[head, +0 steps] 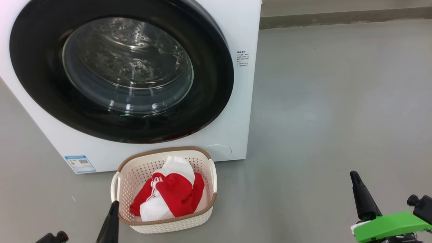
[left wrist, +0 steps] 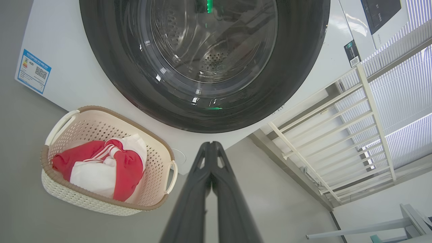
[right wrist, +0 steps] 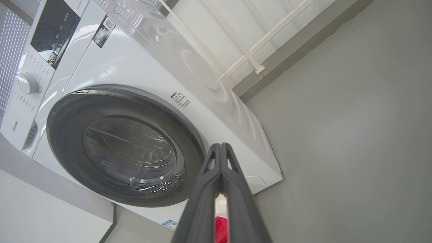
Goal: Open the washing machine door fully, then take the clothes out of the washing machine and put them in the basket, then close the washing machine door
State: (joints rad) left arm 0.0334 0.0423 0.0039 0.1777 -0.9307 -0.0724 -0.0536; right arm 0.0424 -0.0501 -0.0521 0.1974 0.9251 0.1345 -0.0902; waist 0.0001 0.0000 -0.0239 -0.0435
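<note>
Door [head: 216, 84] flush; bare floor [head: 337, 101] right of basket [head: 162, 149]. Left gripper [left wrist: 211, 145] and right gripper [right wrist: 221, 145] hang back, fingers pressed together, empty.

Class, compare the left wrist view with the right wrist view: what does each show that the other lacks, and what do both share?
Of the two, just the left wrist view has the basket with its handles. Just the right wrist view has the dial and the white side wall. Both have the washing machine, its closed door, red clothes, and a shut gripper: left gripper, right gripper.
</note>
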